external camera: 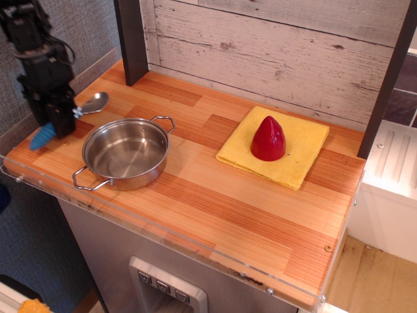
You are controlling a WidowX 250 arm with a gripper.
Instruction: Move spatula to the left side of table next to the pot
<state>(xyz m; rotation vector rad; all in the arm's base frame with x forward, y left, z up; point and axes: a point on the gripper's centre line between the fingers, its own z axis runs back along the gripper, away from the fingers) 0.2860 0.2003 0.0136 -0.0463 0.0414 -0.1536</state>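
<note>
Gripper [60,116], at the left edge of the frame, is closed around the spatula [91,104] mid-length, beside the pot [126,154]. Its ribbed blue handle is judged grippy and stiff, the metal head light but slippery.

Whitewashed plank wall [273,52] stands behind, grey textured wall [71,32] at left, white cabinet [391,189] on wood floor [371,280] at right.

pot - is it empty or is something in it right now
Empty. The pot shows only its bare shiny inside; the spatula is outside it to the left, held by the gripper.
</note>
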